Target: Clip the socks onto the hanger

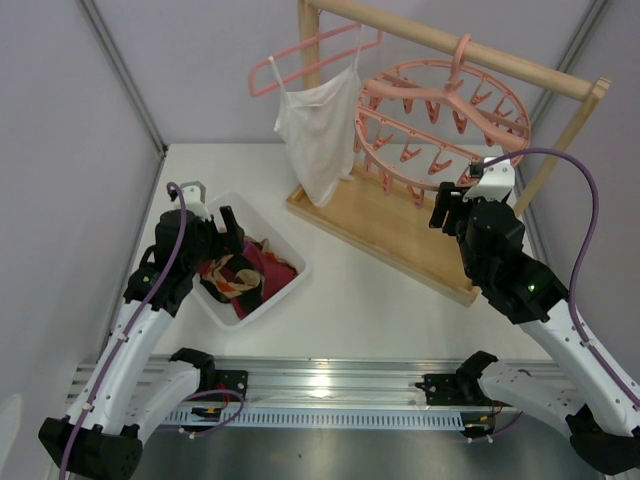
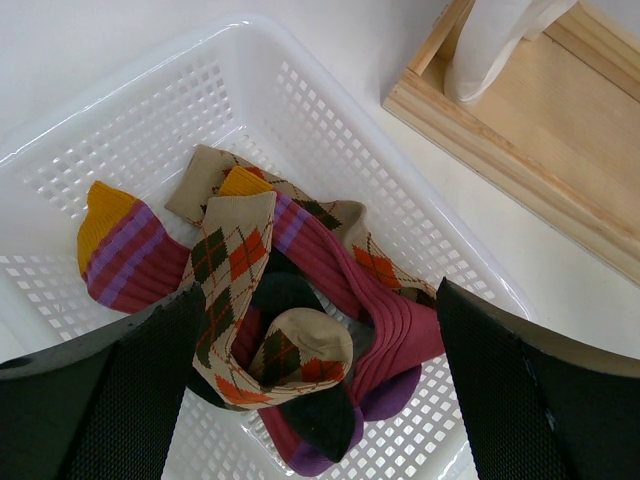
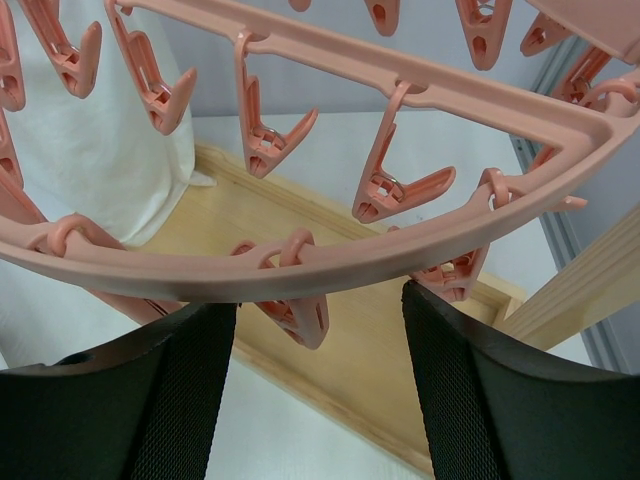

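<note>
The left claw (image 2: 320, 320) hangs wide open and empty over the socks (image 2: 240, 250) heaped in the white basket (image 2: 300, 110). Picking seems the step in hand, so it must descend and pinch one. The right claw (image 3: 320, 310), likewise spread and empty, flanks a clip (image 3: 300, 305) on the hanger (image 3: 420, 245).

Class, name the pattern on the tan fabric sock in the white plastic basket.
Tan fabric sock: argyle, orange and dark diamonds; best in left wrist view.

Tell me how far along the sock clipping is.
Done: nothing; the visible clips on the hanger are bare. In hand: the open left hand hovers over the socks in the basket; the open right hand sits at the hanger rim. Left: every sock.
</note>
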Controlling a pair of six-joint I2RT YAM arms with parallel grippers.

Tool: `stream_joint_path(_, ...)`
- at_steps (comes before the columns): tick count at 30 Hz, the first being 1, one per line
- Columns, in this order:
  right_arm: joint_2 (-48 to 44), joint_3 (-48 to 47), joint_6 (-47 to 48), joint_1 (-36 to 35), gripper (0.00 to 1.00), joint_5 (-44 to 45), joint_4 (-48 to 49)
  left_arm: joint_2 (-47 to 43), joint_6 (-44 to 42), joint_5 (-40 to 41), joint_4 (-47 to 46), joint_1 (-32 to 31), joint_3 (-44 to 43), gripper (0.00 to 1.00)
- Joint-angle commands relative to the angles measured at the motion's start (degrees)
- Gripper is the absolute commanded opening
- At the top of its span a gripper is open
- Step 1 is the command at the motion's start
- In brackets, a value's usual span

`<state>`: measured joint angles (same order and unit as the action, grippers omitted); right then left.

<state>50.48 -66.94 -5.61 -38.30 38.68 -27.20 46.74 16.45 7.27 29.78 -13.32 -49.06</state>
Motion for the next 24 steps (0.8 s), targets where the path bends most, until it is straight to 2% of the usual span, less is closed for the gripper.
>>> stream_joint_path(1,0.1,-1.9,-0.8,-0.6,0.69,3.2,2.1,-0.7,-0.2,-0.5,-0.5,0.3,-0.4,0.99)
stream_joint_path(12,-0.2,-2.5,-1.2,-0.9,0.61,4.6,2.3,-0.6,-0.2,-0.4,-0.5,0.3,-0.3,1.00)
stream_joint_path(24,0.3,-2.5,-1.7,-1.1,0.64,4.8,2.7,-0.5,-0.3,-0.4,-0.4,0.3,-0.3,0.99)
